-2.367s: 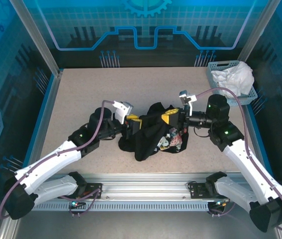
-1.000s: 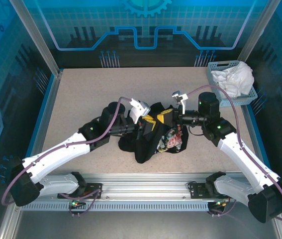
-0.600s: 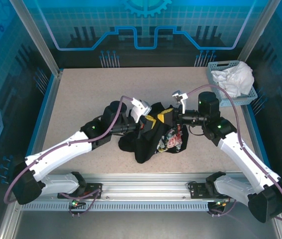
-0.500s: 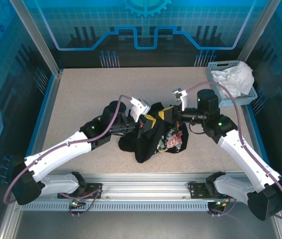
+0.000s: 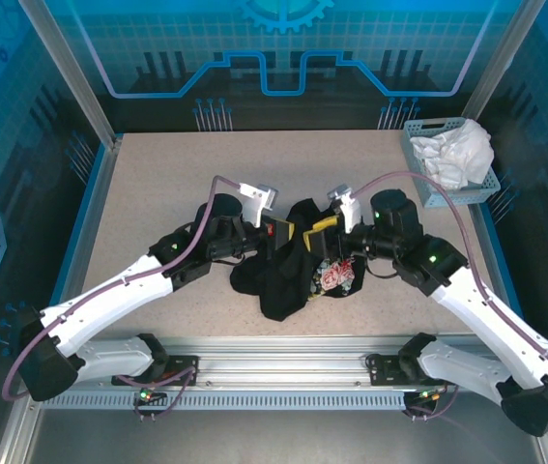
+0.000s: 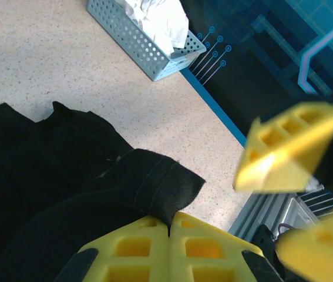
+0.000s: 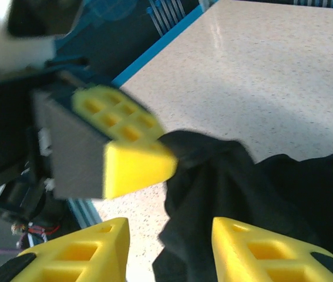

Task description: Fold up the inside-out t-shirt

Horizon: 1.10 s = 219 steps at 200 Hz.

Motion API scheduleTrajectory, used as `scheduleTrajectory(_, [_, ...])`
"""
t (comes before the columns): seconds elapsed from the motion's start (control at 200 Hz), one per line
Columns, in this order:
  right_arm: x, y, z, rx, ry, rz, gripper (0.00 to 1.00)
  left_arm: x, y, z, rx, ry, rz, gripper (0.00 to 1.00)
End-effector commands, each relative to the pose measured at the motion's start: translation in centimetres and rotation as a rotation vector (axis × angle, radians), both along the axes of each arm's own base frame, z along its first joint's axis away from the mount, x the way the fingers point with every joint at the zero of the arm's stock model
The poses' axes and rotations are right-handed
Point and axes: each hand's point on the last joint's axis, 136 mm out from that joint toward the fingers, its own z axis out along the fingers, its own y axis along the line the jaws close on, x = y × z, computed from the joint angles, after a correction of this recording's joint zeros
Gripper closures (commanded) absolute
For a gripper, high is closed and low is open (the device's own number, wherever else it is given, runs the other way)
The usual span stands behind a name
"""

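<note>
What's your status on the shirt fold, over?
Left gripper shut on an edge of the black t-shirt. Right gripper open beside it. Shirt bunched mid-table. Basket with white cloth far right corner, clear of both.

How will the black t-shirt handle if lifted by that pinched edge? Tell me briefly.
Probably floppy: the black t-shirt lies crumpled in soft folds. Likely light, since the left pincer grips just a thin stitched edge. Lifted, it should drape and drag across the table.
</note>
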Motion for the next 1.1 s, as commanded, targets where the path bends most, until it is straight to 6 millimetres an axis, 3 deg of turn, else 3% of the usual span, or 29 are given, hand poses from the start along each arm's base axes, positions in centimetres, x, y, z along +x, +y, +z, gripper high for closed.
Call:
scheduleTrajectory(0.0, [-0.7, 1.5, -2.0, -0.030, -0.029, 0.038, 0.55, 0.5, 0.8, 2.6, -0.067, 0.008, 0.057, 1.00])
scheduleTrajectory(0.215, [0.5, 4.0, -4.0, -0.081, -0.051, 0.002, 0.52, 0.0, 1.0, 3.6, -0.108, 0.014, 0.054, 1.00])
scheduleTrajectory(0.295, [1.7, 3.7, -4.6, -0.111, -0.052, -0.069, 0.56, -0.2, 1.2, 3.8, -0.118, 0.016, 0.054, 1.00])
scheduleTrajectory(0.425, [2.9, 1.5, -4.6, -0.177, -0.095, -0.170, 0.85, 0.2, 2.3, 4.3, -0.159, 0.032, 0.086, 1.00])
scheduleTrajectory(0.5, [2.8, 0.7, -3.9, -0.161, -0.117, -0.144, 1.00, 0.6, 3.1, 4.6, -0.200, 0.048, 0.099, 1.00])
scheduleTrajectory(0.785, [-0.6, 2.0, -0.2, 0.115, -0.091, 0.246, 1.00, 2.5, 5.6, 4.3, -0.213, 0.059, 0.166, 1.00])
scheduleTrajectory(1.091, [0.1, 2.7, 1.2, 0.235, -0.065, 0.321, 1.00, 3.2, 5.5, 1.7, -0.130, 0.060, 0.154, 1.00])
